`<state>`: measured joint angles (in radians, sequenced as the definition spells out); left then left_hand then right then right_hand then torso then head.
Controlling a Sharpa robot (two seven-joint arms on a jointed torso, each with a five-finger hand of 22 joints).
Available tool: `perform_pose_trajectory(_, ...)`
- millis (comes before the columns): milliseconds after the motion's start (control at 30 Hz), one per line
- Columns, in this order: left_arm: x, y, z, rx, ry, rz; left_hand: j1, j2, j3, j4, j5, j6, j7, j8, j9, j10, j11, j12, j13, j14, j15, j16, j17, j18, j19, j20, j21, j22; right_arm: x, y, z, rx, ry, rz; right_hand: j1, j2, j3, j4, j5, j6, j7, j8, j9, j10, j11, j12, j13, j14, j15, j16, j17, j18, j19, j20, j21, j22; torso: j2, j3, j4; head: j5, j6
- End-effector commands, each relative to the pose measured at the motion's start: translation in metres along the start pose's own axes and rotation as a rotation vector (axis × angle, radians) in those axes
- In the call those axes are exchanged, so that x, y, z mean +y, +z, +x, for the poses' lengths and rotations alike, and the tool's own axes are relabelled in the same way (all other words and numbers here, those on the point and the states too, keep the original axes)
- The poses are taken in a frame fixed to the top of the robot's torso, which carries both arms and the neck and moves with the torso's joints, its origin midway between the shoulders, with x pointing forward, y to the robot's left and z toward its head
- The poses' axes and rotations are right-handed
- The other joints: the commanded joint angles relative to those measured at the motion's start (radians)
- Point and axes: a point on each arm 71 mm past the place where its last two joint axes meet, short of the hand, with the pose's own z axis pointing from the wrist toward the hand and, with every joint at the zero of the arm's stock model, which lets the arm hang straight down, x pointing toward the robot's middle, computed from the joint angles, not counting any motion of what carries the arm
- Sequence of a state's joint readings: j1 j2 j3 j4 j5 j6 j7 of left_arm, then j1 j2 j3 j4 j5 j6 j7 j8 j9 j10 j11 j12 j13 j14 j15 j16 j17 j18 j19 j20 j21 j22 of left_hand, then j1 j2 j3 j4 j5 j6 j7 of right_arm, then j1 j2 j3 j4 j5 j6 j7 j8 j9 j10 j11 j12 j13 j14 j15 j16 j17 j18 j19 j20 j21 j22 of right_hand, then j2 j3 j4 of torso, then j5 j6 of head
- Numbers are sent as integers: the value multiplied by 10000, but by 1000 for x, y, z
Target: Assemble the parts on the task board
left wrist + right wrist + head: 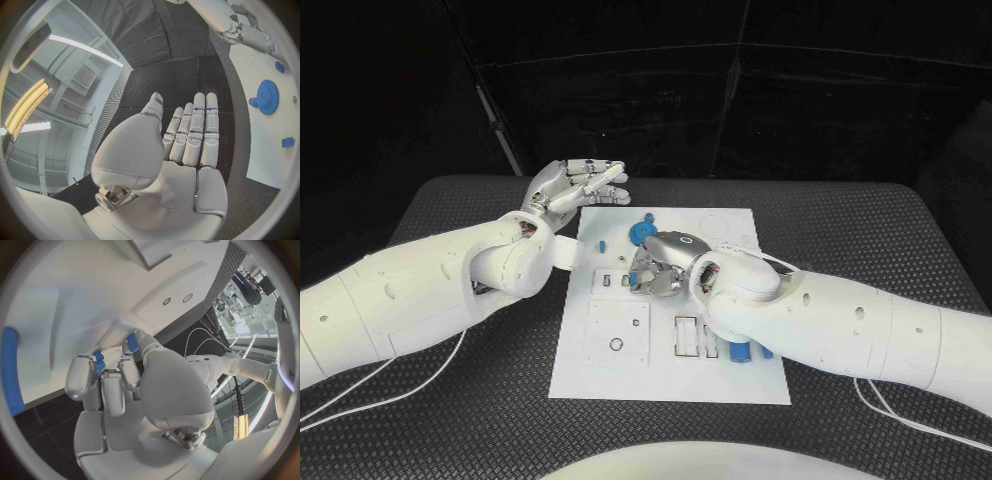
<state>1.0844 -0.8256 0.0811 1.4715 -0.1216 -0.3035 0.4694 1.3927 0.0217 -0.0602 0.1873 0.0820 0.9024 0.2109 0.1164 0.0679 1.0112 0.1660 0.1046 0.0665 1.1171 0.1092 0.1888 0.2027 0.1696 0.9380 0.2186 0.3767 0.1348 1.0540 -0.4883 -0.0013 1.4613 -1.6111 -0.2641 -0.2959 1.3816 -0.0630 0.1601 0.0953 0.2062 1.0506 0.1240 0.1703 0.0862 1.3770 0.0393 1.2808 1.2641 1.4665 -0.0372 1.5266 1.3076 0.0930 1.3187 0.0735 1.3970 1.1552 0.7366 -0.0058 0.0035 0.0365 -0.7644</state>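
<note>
The right robot hand (664, 266) holds a small blue piece (99, 361) down on the white board (733, 222) to fit it in, while the left robot hand (574, 186) waits raised and empty near the corner of the board

Evenly lit from overhead; black backdrop behind the table (877, 240) swallowing detail. White board (733, 385) bright, near washed out, soft shadow beneath the right hand (668, 265). Ceiling strip lights glaring beyond the left hand (187, 140). Strong fisheye bending toward both wrist rims. Slight softness on near palms.
</note>
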Motion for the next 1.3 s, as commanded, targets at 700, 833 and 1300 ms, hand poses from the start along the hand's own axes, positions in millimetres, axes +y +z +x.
perform_pose_trajectory(700, -1, 0, 0, 104, -24, 59, 31, 81, -80, -4, -39, 65, 10, -77, -14, 78, -18, -70, -12, 51, 39, -45, 22, 137, 65, 30, -46, -23, -3, 0, 4, 111, -105, 290, -360, -390, -120, 138, -170, -662, 212, -343, -127, -419, 193, -418, -371, 763, 234, -117, 1298, -48, -159, 215, -149, -200, 1, -2, 3, -5, -28)
perform_pose_trajectory(833, -1, 0, 0, 103, -23, 52, 30, 80, -82, -4, -39, 63, 16, -81, -15, 77, -16, -74, -12, 52, 40, -48, 23, 136, 65, 30, -48, -25, -3, -1, 2, -103, -31, 281, -583, -574, -366, 281, -69, -905, 259, -431, -148, -608, 247, -651, -600, 756, 281, -130, 1279, -37, -190, 265, -183, -251, -2, -2, 1, 4, -32)
perform_pose_trajectory(1300, 0, 1, -1, 115, -23, -78, 48, 122, -145, -22, -39, 159, 9, -127, -7, 189, -39, -125, -4, 271, -5, -42, 107, 148, 158, 4, -42, -48, 5, -15, -8, -1723, 529, -518, 38, -1079, -2230, 1921, 238, -1850, 473, -167, -149, -956, 457, -804, -960, 769, 470, -86, 1402, -15, -269, 452, -263, -349, -7, 18, -5, 20, -4)
